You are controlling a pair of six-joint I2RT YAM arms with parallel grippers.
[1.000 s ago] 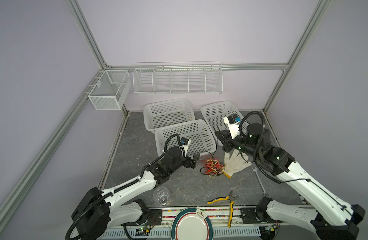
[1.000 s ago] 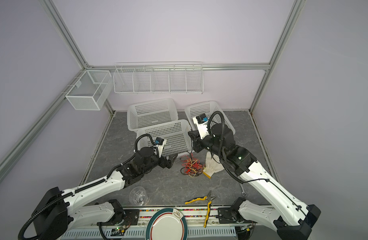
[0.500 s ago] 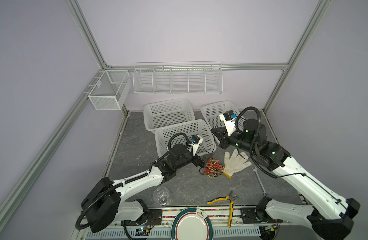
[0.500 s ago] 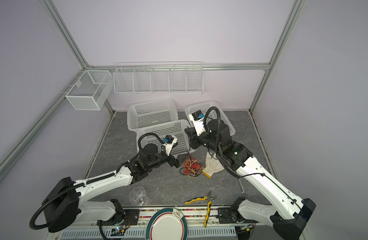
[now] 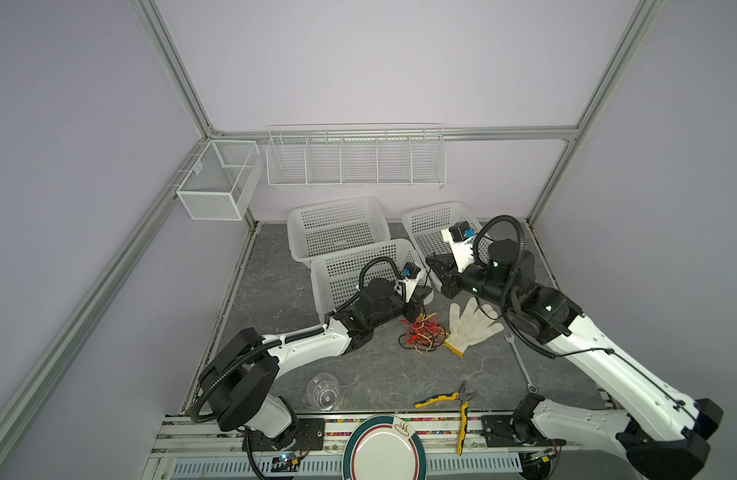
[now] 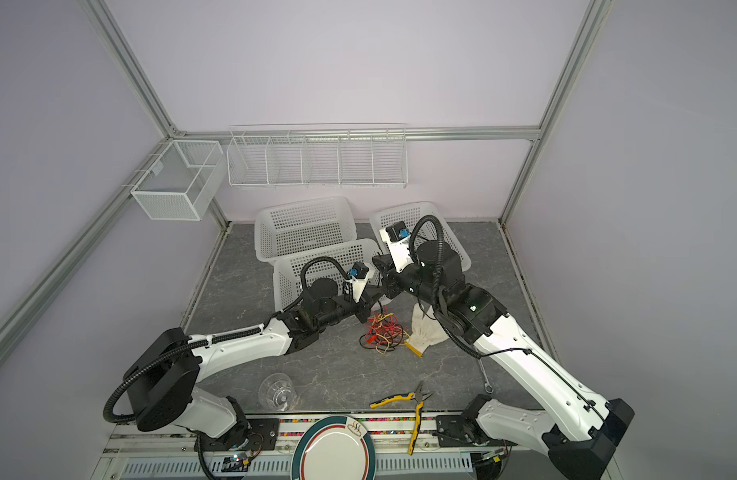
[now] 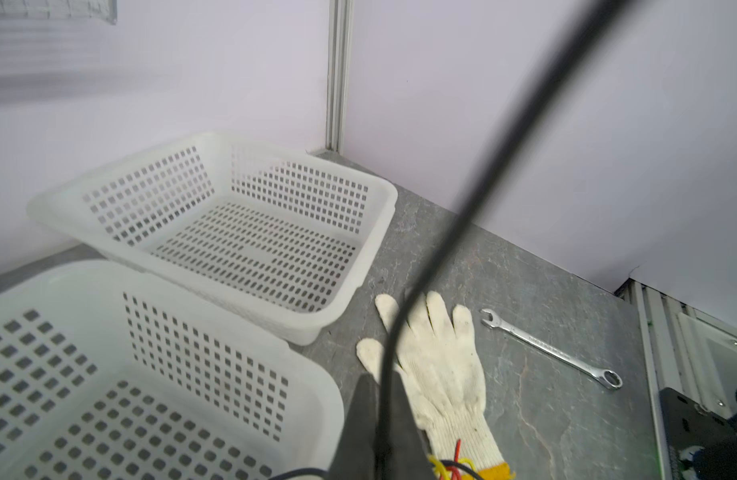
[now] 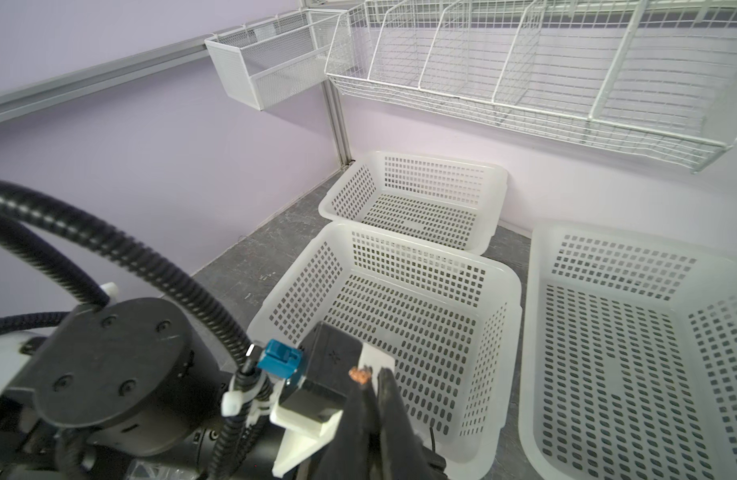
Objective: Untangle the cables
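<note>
Grey stone counter (image 5: 371,376) holds the tangled thin red, yellow and black cables (image 5: 423,337) beside a white knitted glove (image 5: 470,328); the left gripper (image 7: 381,388) and right gripper (image 8: 375,386), each clamped shut on a black strand (image 7: 443,249), should part slowly.

3 white baskets (image 5: 333,203), glove (image 5: 470,327), wrench (image 5: 520,364), pliers (image 5: 463,415), plate (image 5: 383,451)

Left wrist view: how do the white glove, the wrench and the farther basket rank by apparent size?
1. farther basket, clearly largest.
2. white glove.
3. wrench, thinner and shorter than the glove.
</note>
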